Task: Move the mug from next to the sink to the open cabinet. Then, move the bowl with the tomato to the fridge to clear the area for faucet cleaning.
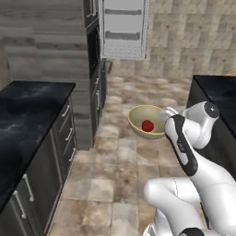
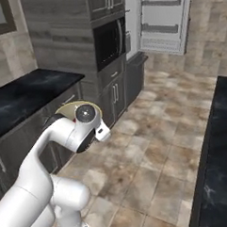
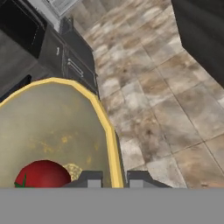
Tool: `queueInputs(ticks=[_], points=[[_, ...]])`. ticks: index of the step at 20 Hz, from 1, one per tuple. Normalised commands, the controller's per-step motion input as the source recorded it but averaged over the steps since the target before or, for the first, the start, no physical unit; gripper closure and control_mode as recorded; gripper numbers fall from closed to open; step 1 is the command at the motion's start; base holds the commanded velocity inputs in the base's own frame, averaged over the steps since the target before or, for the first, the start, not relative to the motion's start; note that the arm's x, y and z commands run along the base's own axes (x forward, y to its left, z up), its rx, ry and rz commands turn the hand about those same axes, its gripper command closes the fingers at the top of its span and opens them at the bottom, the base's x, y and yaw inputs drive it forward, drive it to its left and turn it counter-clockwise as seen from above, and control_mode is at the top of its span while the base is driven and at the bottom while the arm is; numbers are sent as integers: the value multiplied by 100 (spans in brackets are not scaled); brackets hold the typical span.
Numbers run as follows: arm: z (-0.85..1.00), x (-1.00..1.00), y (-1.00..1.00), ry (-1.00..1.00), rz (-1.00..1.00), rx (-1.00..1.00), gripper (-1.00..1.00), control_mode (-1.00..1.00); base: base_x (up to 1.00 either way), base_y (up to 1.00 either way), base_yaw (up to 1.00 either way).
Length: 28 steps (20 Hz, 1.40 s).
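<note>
With the jaws (image 3: pixel 113 177) clamped across the rim of the bowl (image 1: pixel 141 116), one finger inside and one outside, the bowl hangs in the air above the tiled floor (image 1: pixel 120 179) and off any surface. The tomato (image 1: pixel 147 125) sits inside, near the pinched edge. Judging by this, the mug step looks finished, and the bowl is mid-carry; reaching the fridge (image 1: pixel 123 27), whose pale open door stands well ahead, and setting it inside remains. The arm (image 1: pixel 184 147) is folded tightly, elbow high, hand pointing forward and down over the floor.
</note>
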Motion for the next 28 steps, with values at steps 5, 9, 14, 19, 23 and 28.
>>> queueInputs(ticks=[5,9,14,19,23,28], points=[[0,0,0,0,0,0,100,100,100,0,-13],[0,0,0,0,0,0,100,100,100,0,-13],[0,0,0,0,0,0,100,100,100,0,-13],[0,0,0,0,0,0,100,100,100,0,-14],[0,0,0,0,0,0,100,100,100,0,-15],[0,0,0,0,0,0,100,100,100,0,-15]])
